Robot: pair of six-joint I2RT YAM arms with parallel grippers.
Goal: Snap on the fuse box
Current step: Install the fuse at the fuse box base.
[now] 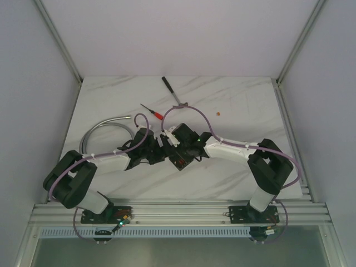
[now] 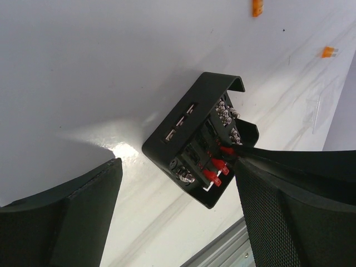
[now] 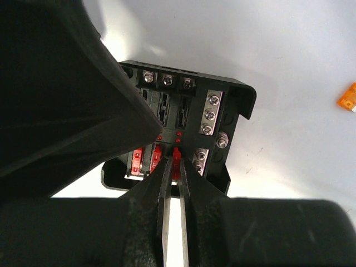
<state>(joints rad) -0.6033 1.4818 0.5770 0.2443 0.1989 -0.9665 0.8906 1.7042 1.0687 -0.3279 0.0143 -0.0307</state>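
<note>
Two arms worked: the left gripper hung wide open flanking the fuse box, likely to brace it, while the right gripper pinched a fuse in its face.

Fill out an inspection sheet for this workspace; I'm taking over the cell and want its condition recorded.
Surface: white marbled table.
Job's things: fuse box flat on the table, face exposed.
Clutter: red-handled screwdriver, black-handled tool, loose orange fuses.
Grippers: left gripper fingers wide open, holding nothing; right gripper fingers pinching a red fuse in the box.
Cables: purple cables along both arms; grey hose at left.
Surroundings: plain white walls, metal rail at near edge.
</note>
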